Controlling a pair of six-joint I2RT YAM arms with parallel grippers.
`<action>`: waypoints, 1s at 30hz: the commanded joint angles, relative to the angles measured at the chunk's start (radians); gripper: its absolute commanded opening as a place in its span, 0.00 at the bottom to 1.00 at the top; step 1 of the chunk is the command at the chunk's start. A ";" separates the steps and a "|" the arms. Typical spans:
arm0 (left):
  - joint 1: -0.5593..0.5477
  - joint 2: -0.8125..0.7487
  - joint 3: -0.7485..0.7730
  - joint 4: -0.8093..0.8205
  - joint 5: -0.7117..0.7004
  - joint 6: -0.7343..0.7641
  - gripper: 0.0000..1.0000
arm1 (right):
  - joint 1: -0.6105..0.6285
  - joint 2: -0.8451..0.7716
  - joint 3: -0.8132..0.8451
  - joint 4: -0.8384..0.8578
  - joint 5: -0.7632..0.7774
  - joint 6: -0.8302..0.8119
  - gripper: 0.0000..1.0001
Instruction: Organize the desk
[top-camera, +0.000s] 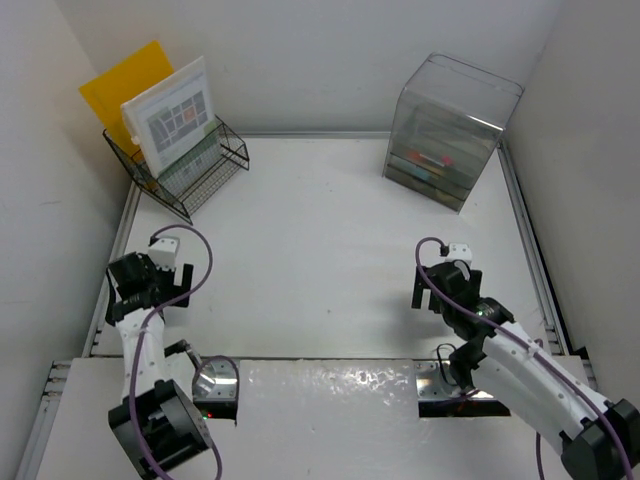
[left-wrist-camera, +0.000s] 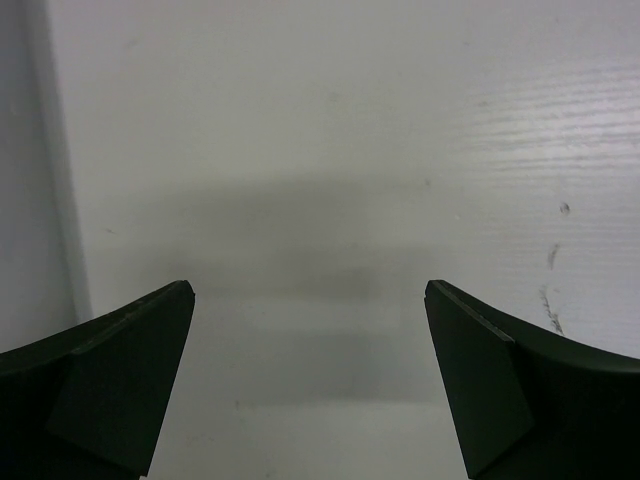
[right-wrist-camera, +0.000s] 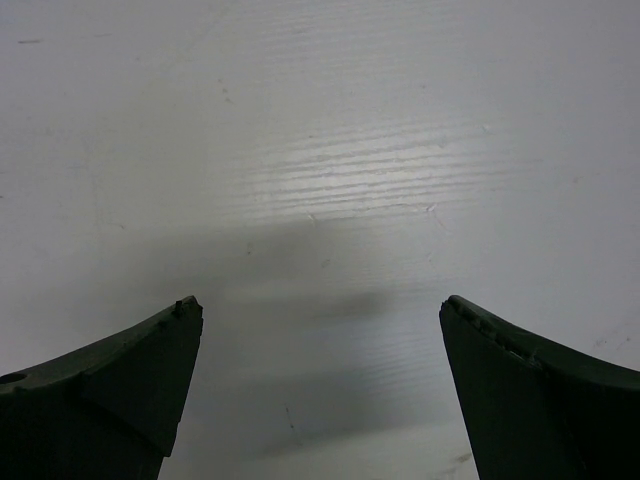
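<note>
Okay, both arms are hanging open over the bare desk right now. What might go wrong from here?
1. The yellow folder and printed sheet lean loosely in the wire rack. A reach by the open left gripper might knock them out or push the rack across the desk.
2. The clear drawer box has see-through, glossy walls. The open right gripper may misjudge them and shove the box instead of gripping it.

Top view: looked down from high behind the near edge, far off, covering the whole bench (top-camera: 320, 260).
Left wrist: faced down, close to the bench, past the left tool (left-wrist-camera: 310, 295).
Right wrist: same, past the right tool (right-wrist-camera: 320, 305).
Shared: white bench surface.
</note>
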 joint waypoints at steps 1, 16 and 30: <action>0.007 -0.078 0.000 0.110 -0.044 -0.030 1.00 | -0.002 0.017 0.000 0.036 0.018 0.009 0.99; 0.005 -0.092 0.003 0.086 0.000 -0.002 1.00 | -0.002 -0.164 -0.076 0.077 0.094 -0.011 0.99; 0.007 -0.093 0.003 0.083 0.005 0.002 1.00 | -0.004 -0.230 -0.102 0.093 0.106 0.009 0.99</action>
